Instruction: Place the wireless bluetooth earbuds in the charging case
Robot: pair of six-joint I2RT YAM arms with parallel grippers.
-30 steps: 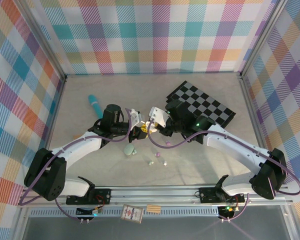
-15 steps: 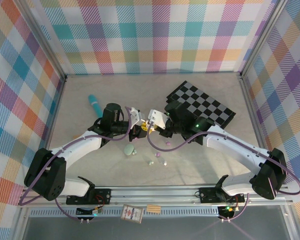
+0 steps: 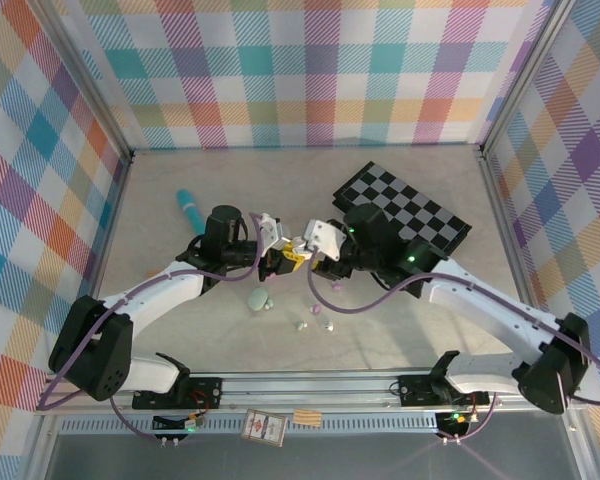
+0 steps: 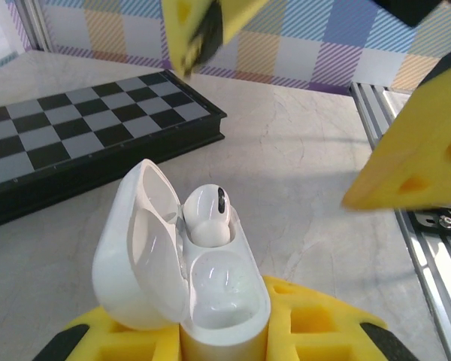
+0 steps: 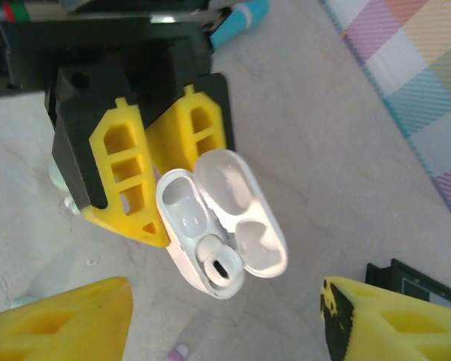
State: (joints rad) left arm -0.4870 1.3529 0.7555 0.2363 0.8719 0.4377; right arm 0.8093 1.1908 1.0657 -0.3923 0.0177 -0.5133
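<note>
Left wrist: left gripper [image 4: 210, 337] clamps the charging case [image 4: 154, 256], lid open. One white earbud [image 4: 207, 214] sits in a well, and the other well is empty.
Right wrist: right gripper [image 5: 218, 308] is spread wide, just beside the case.
Top external: loose earbuds [image 3: 318, 311] lie on the table [image 3: 180, 330].

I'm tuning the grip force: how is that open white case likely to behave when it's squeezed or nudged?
Probably slippery: the case is glossy and rounded, so it may slip under a squeeze. Its open lid would likely swing if bumped. The seated earbud stands proud, so a tilt might spill it.
</note>
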